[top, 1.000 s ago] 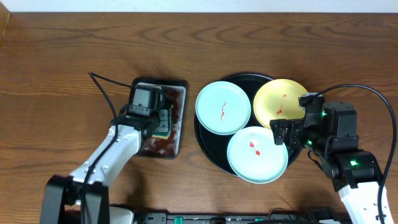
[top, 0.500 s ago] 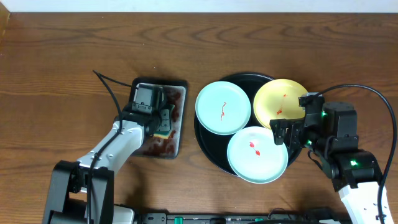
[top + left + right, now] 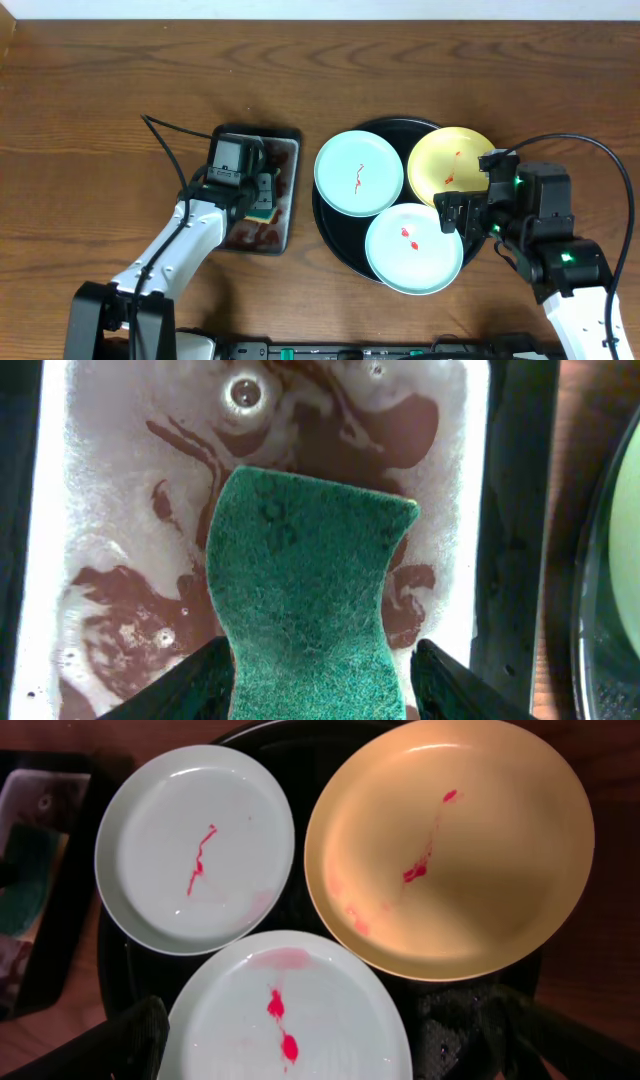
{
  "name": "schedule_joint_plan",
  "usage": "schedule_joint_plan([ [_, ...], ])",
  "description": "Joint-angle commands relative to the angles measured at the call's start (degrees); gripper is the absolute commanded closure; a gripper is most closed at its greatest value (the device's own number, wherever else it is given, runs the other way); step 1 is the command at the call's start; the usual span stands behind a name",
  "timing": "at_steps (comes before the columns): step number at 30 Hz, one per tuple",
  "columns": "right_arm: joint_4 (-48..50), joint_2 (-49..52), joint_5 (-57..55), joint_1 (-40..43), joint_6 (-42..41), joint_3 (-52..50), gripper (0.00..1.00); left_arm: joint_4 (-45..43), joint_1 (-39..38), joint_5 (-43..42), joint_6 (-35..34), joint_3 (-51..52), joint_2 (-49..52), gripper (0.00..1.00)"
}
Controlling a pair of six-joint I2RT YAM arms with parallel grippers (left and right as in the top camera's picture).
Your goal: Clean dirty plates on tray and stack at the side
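Three plates lie on the black tray (image 3: 330, 228): a mint-green one (image 3: 359, 172) at the left, a yellow one (image 3: 445, 160) at the back right, a second mint-green one (image 3: 413, 248) at the front. All have red sauce smears. My right gripper (image 3: 462, 213) is open and empty, hovering over the front plate (image 3: 290, 1020), with the yellow plate (image 3: 450, 850) and left plate (image 3: 195, 845) beyond. My left gripper (image 3: 258, 195) is partly open around the green sponge (image 3: 310, 590) over the small metal tray (image 3: 110, 510).
The metal tray (image 3: 285, 150) holds reddish liquid and foam and sits left of the black tray. Bare wood-grain tabletop (image 3: 100, 120) lies to the far left, along the back and right of the black tray.
My left gripper shifted slightly over the metal tray and came back, open around the sponge. The right arm and the plates have not moved.
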State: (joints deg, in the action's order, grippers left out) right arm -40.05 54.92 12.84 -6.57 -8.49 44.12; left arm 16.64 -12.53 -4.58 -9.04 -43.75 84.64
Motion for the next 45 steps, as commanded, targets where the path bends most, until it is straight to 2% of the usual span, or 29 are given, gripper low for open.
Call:
schedule_joint_plan([
  [1,0.0,0.2,-0.6,-0.3,0.8,1.1,0.01,0.4,-0.1,-0.4,-0.4,-0.6,1.3,0.42],
  [11,0.0,0.2,-0.6,-0.3,0.9,1.1,0.01,-0.1,-0.1,-2.3,-1.8,-0.5,7.6,0.47],
  [12,0.0,0.2,-0.6,-0.3,0.8,1.1,0.01,-0.1,-0.1,-2.3,-1.8,-0.5,8.2,0.55],
  [15,0.0,0.2,-0.6,-0.3,0.9,1.1,0.01,-0.3,-0.1,-2.3,-1.8,-0.5,8.5,0.92],
  [25,0.0,0.2,-1.1,-0.3,0.9,1.1,0.01,0.4,0.0,-1.8,-2.1,-0.5,-0.7,0.93],
  [32,-1.7,0.8,-4.0,-0.3,2.2,1.1,0.01,1.5,0.9,-2.6,-5.9,-0.5,-8.3,0.93],
  [45,-2.1,8.5,-3.8,-0.3,2.1,1.1,0.01,1.7,11.2,-22.1,-5.6,-0.5,-9.1,0.93],
])
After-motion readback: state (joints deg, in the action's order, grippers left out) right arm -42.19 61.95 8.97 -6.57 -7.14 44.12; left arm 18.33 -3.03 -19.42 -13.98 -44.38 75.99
